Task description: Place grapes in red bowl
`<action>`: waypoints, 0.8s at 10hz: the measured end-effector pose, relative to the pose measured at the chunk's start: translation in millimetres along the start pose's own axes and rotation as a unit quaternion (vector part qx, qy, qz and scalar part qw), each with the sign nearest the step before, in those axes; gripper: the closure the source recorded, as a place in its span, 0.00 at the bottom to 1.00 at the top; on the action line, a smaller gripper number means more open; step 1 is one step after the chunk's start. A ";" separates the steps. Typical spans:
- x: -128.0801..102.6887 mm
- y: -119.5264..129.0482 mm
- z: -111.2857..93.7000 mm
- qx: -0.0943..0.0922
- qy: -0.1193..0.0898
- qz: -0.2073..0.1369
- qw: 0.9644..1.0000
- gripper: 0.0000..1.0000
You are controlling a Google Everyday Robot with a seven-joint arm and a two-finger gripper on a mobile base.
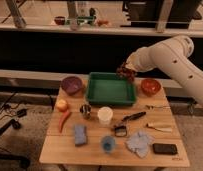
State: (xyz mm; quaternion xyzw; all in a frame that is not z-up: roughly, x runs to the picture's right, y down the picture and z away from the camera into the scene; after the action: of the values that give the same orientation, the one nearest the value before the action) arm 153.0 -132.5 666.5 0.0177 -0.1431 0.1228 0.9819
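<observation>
Camera view: my gripper [126, 71] is clamped on the grapes [127, 73], held above the tray's [110, 89] right rear corner — bowl [150, 86] sits just right. I'd carry them over its centre, lower, then release.

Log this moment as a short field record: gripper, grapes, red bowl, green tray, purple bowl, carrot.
gripper: above the green tray's back right corner, carrying the grapes
grapes: held in the air, not yet over the red bowl
red bowl: right of the tray, nothing seen inside
green tray: table's back centre
purple bowl: left of the tray
carrot: near the table's left edge
</observation>
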 end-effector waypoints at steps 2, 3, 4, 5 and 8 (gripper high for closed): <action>27.8 -22.3 1.0 0.018 0.012 0.031 0.999 0.82; 41.6 -29.0 -0.5 0.023 0.017 0.043 0.999 0.82; 58.6 -36.1 -2.9 0.030 0.025 0.058 0.998 0.82; 70.0 -40.8 -4.1 0.036 0.032 0.068 0.997 0.82; 87.0 -45.4 1.1 0.039 0.050 0.089 0.994 0.82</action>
State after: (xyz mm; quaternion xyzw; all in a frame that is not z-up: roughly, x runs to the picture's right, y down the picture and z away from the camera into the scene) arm 244.8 -156.0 692.4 0.0367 -0.0902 0.2161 0.9715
